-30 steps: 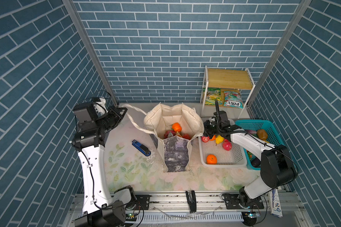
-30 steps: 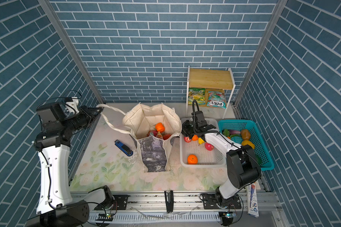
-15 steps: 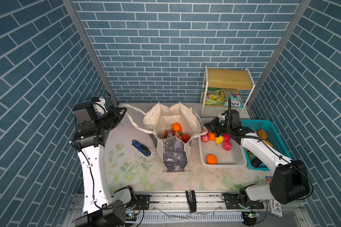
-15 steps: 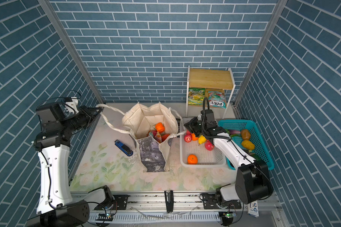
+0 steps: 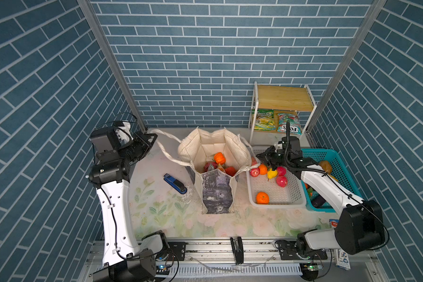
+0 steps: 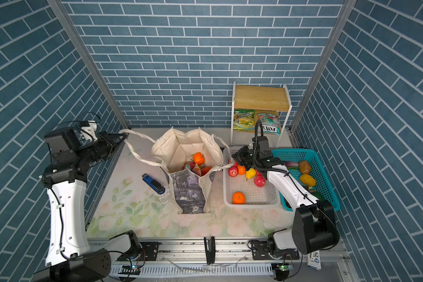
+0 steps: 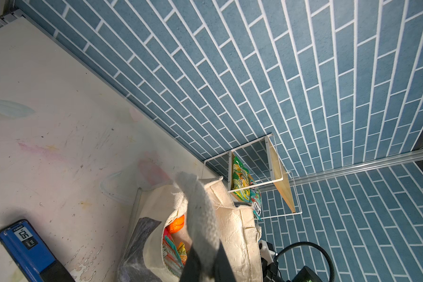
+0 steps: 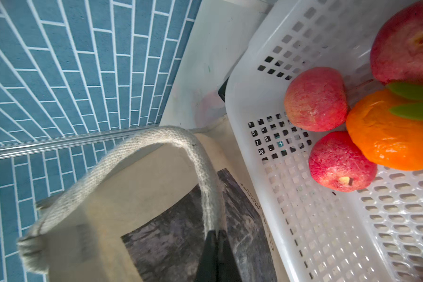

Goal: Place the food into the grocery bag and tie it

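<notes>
Cream canvas with a grey-purple print panel at mid-counter point(image 5: 156, 210): grocery bag point(image 5: 216, 193), upright, mouth gaping. Holds orange and red food point(image 5: 219, 158) inside. More of it, red apples point(image 5: 254, 172) among the pieces, in the white basket point(image 5: 297, 195) just right of the bag, teal basket point(image 5: 337, 156) beyond.

Left of the bag: left arm point(image 5: 115, 207) rising straight from the rail point(image 5: 205, 246), bent sharply at the elbow, forearm reaching level toward the bag's rear-left corner. Left pincer point(image 5: 152, 140) clenched on the left handle point(image 7: 200, 219), strap stretched out away from the bag.

Right of the bag: right arm point(image 5: 327, 185) slung low, forearm stretched over both baskets, wrist near the bag's right rim. Right pincer point(image 5: 259, 156) shut empty by the right handle point(image 8: 206, 185), just beside the bag's right wall.

Blue stapler point(image 5: 175, 183) lying flat left of the bag, apart from it.
</notes>
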Available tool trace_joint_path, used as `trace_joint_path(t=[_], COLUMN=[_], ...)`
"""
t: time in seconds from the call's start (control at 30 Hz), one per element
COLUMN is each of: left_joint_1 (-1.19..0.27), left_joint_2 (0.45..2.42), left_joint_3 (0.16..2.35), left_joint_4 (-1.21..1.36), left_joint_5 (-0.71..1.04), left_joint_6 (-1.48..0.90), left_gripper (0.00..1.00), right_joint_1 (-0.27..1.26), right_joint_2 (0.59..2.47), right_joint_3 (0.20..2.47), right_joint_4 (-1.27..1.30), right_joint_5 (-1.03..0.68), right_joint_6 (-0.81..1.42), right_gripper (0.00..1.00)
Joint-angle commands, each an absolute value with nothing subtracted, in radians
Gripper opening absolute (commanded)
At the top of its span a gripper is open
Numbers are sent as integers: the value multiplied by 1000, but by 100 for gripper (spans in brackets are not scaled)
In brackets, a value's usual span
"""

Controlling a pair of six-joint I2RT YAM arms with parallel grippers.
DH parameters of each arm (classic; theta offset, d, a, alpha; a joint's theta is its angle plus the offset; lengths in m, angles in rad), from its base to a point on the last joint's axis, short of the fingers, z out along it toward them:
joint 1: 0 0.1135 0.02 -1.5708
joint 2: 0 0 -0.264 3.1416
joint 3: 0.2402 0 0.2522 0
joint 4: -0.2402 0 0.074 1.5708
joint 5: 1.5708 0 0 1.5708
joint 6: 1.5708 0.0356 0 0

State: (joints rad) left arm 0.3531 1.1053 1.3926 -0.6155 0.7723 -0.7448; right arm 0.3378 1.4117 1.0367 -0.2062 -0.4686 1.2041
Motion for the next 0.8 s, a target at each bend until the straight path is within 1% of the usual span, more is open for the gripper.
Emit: trace_joint_path(t=[0.0, 0.2, 0.3, 0.47, 0.57, 0.77], left_joint_1=[362, 362, 362, 362, 365, 369], left_joint_2=[1085, 1081, 1083, 1087, 1088, 1089], left_joint_3=[1404, 1394, 1399, 1410, 1412, 1413], left_joint_4=[-556, -554, -555, -557, -560, -553], left_joint_5=[776, 775, 776, 777, 777, 781], left_joint_6=[-744, -743, -741, -738, -739, -746], left_gripper=[3, 3, 3, 3, 3, 3], right_joint_1=[365, 415, 426, 427, 433, 458], right_joint_2=[1458, 1542, 1565, 1596, 1618, 1648], right_joint_3=[1030, 1040, 1048, 1064, 1072, 1080], right_joint_4=[-184, -147, -132, -124, -116, -74], right_joint_5=[-486, -489, -492, -500, -510, -524], right_joint_6=[1179, 1182, 1183, 1183, 1187, 1215], right_gripper=[0, 1, 6, 19, 24, 31])
